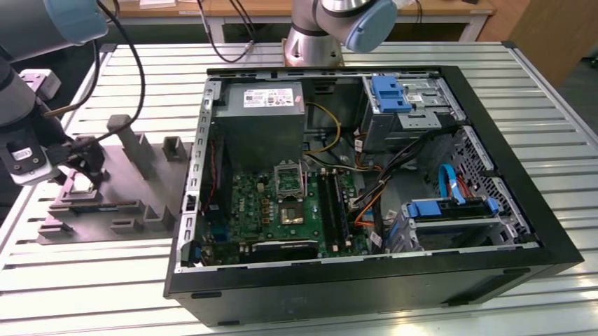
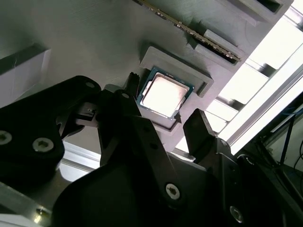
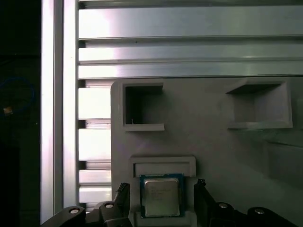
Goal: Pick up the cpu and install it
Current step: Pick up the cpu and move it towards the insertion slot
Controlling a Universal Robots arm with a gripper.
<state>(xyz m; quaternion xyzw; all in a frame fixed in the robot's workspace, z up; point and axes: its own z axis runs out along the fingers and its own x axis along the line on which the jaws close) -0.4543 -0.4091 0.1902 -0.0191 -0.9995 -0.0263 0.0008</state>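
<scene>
An open computer case [image 1: 355, 288] sits beside a grey tray [image 1: 91, 229].

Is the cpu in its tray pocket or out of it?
In. The cpu lies flat in a pocket of the grey tray; the open gripper straddles it, gaps either side.

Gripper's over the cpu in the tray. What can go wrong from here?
1. The gripper is open astride the cpu, which sits in a walled recess of the grey tray; the fingertips might land on that wall instead of the chip's edges.
2. The chip looks thin and flat, so an off-centre pinch could tilt it.
3. In the exterior view, loose cables cross the open case; the arm could snag one.
</scene>
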